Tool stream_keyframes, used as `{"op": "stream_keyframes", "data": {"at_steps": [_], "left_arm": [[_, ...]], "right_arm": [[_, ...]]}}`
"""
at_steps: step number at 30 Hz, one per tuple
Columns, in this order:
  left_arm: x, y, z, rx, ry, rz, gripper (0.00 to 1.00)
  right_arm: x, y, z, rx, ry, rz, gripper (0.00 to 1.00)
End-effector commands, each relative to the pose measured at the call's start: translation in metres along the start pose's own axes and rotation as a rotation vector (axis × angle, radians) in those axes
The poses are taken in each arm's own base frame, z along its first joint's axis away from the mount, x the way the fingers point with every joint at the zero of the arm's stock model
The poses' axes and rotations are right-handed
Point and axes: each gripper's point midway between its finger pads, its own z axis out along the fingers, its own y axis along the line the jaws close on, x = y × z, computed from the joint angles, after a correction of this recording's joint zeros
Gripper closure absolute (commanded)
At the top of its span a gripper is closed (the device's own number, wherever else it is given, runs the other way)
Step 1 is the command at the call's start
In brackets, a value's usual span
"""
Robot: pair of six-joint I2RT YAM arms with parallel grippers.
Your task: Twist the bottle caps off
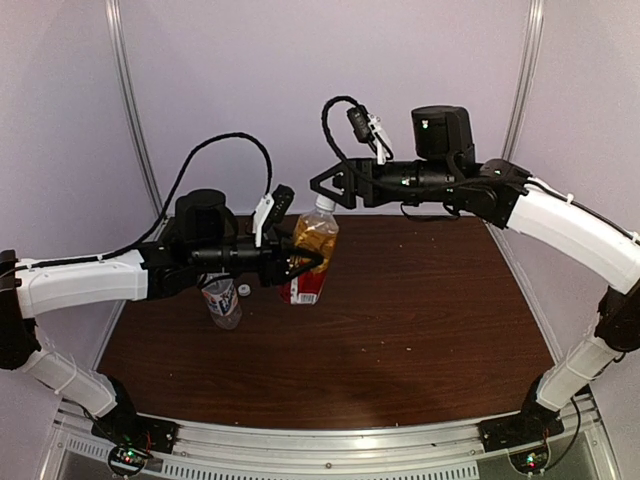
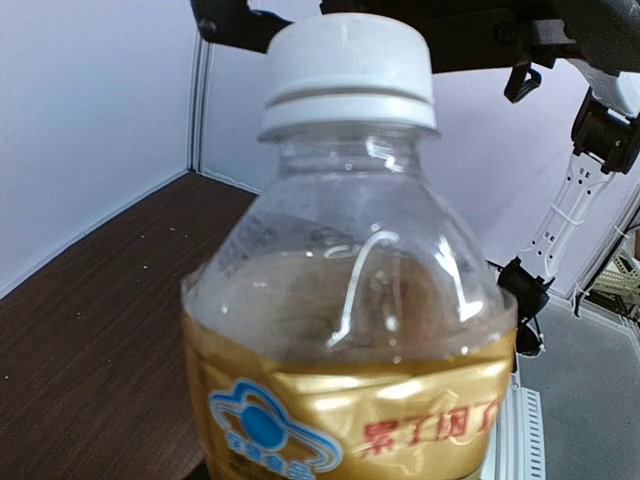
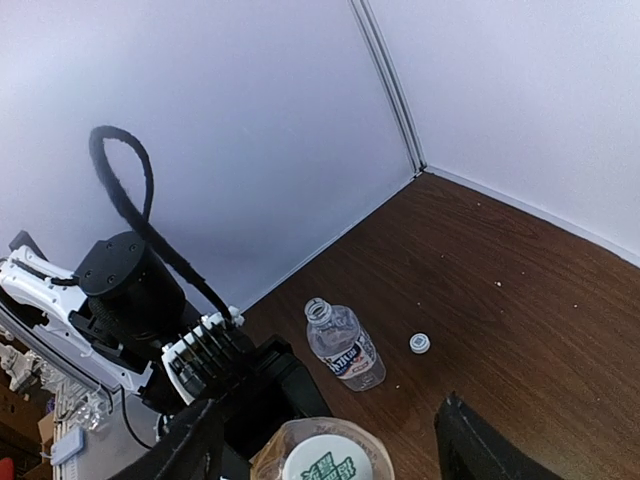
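Amber bottle (image 1: 316, 238), red-yellow label, white cap (image 2: 347, 62) on, clamped in left pincer (image 1: 304, 263); right pincer (image 1: 325, 190) open above cap. Clear bottle (image 3: 343, 345) uncapped, loose cap (image 3: 419, 343) beside.

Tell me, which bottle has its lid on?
The amber bottle with the red-yellow label: its white cap sits on the neck. The clear bottle is open, and its loose cap lies beside it on the table.

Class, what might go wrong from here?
The right gripper has jaws open either side of the cap; closing off-centre, they could slip. The uncapped clear bottle stands by the left gripper, which holds the amber bottle; a bump might topple it.
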Motion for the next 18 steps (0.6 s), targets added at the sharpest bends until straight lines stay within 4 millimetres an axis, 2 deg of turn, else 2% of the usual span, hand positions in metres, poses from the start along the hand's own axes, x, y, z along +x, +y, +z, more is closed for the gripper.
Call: {"op": "stream_keyframes", "data": {"at_steps": [1, 3, 6, 15, 18], "left_arm": [[-0.028, -0.004, -0.007, -0.017, -0.069, 0.047, 0.65], [-0.028, -0.004, -0.007, -0.017, -0.068, 0.048, 0.65], [-0.028, -0.003, -0.008, -0.021, -0.069, 0.047, 0.65], [-0.026, -0.001, -0.008, -0.03, -0.065, 0.048, 0.65], [-0.025, -0.001, -0.007, -0.029, -0.064, 0.048, 0.65]], "right_arm": [[0.009, -0.005, 0.009, 0.009, 0.004, 0.031, 0.32], [0.012, -0.005, 0.011, 0.001, 0.01, 0.034, 0.38], [0.017, -0.007, 0.015, -0.001, 0.019, 0.043, 0.4], [0.022, -0.005, 0.016, -0.022, 0.026, 0.055, 0.54], [0.022, -0.003, 0.015, -0.031, 0.021, 0.056, 0.63]]}}
